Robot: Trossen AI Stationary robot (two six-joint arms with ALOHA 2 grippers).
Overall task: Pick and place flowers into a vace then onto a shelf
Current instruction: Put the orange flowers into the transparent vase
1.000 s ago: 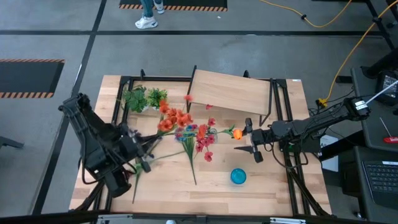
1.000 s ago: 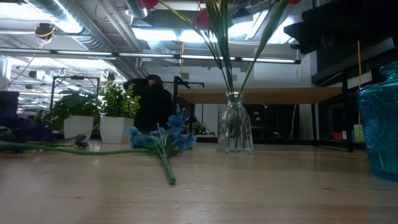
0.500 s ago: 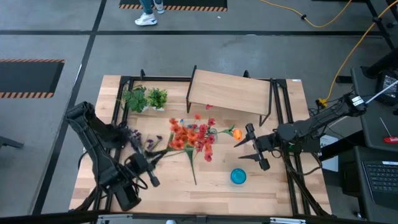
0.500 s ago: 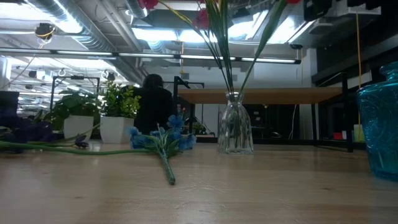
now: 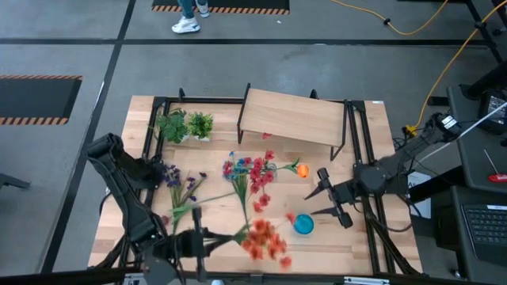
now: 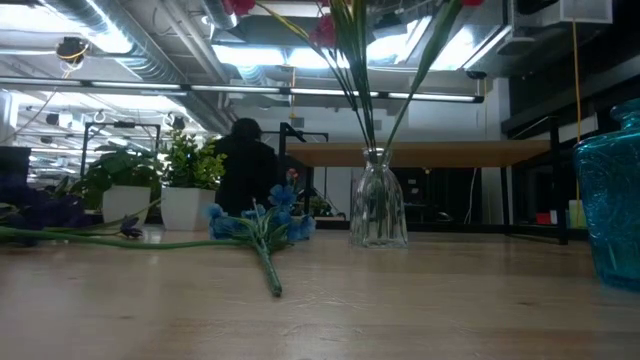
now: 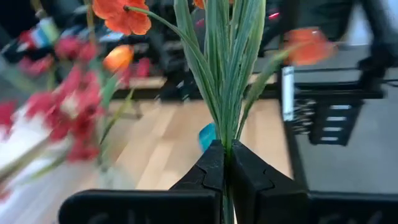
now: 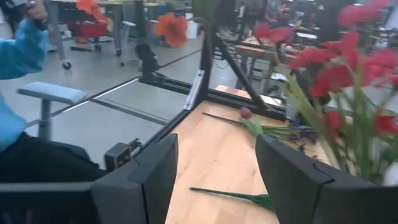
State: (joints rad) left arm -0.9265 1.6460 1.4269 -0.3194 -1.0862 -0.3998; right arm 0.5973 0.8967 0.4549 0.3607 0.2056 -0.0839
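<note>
Shelf stands upper centre of the high view. Glass vase, centre of the low view, holds red flowers. Left gripper, at the high view's bottom edge, is clamped on a bunch of orange flowers. Right gripper, centre right, has its 2 fingers spread, holding nothing.

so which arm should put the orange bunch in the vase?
Left, probably. The left hand is already shut on the orange bunch near the table's front edge. The right hand is open and empty beside the blue vase, which is empty.
</note>
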